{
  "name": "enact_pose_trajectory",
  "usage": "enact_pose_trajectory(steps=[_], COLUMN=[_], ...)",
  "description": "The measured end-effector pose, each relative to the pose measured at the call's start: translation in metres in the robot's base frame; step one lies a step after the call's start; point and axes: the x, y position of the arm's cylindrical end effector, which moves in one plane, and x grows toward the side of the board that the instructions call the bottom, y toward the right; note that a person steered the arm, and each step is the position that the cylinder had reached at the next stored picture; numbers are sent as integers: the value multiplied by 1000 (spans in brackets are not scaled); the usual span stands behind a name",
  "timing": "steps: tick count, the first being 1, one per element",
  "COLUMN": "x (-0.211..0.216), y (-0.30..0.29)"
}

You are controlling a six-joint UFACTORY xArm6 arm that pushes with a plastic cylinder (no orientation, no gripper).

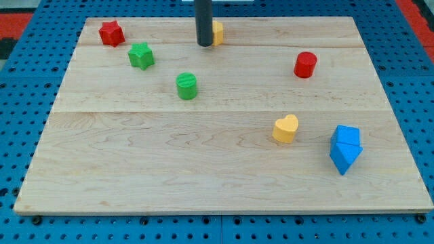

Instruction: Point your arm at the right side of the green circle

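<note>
1. Board (224,169): wooden, lies on a blue pegboard (27,135). My tip (204,45) rests on it near the view's top edge, about mid-width.
2. Blue blocks (346,149): two, touching, shapes unclear. Far from tip, toward the view's bottom right.
3. Yellow heart (285,128): below and right of tip, well apart, just left of the blues.
4. Red cylinder (305,64): right of tip, slightly lower, well apart.
5. Green star (142,55): left of tip, a little lower. Red star (111,32) further left, near the top-left corner.
6. Green circle (186,86): task target. Sits below tip and slightly to its left, near but not touching.
7. Yellow block (217,32): just right of the rod, partly hidden behind it, shape unclear. Contact: can't tell.
8. No fingers on this rig, just a bare rod; nothing held.
9. Progress: not done. Tip is above the circle, not at its right side. Left to do, my read: come down-view to the spot just right of the circle. Path looks clear.
</note>
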Motion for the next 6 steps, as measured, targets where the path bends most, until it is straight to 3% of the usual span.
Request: enact_pose_trajectory(steps=[6], x=[36], y=[18])
